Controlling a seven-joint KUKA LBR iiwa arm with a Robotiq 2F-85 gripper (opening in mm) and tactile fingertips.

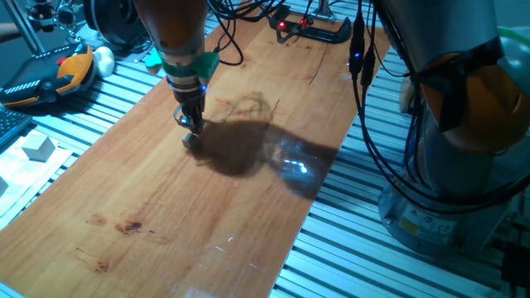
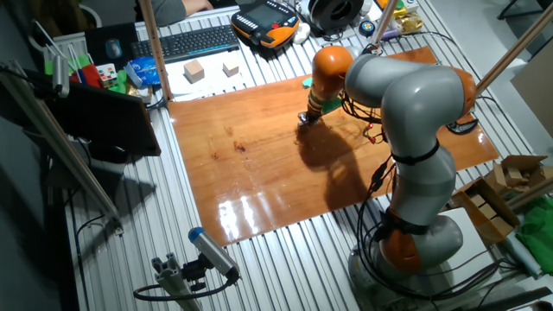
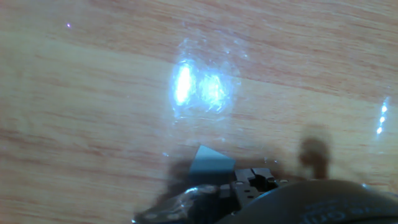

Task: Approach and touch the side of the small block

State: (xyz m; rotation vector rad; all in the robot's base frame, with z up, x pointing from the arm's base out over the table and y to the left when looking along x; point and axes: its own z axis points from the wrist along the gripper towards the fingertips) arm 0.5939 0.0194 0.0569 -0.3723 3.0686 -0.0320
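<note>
The small block (image 1: 190,141) is a tiny pale cube on the wooden board (image 1: 166,215), in the arm's shadow. In the hand view the block (image 3: 211,160) shows as a pale face right against the blurred fingers (image 3: 249,183) at the bottom edge. My gripper (image 1: 192,126) hangs low over the board with its fingertips together, right at the block's far side; I cannot tell whether they touch it. In the other fixed view the gripper (image 2: 308,117) is at the board's far middle, and the block is too small to pick out there.
A larger whitish cube (image 1: 37,147) lies off the board on the left. Two wooden blocks (image 2: 193,71) (image 2: 231,66) lie near a keyboard (image 2: 192,41). A teach pendant (image 1: 50,76) and cables (image 1: 364,74) lie at the far end. The robot base (image 2: 415,233) stands beside the board.
</note>
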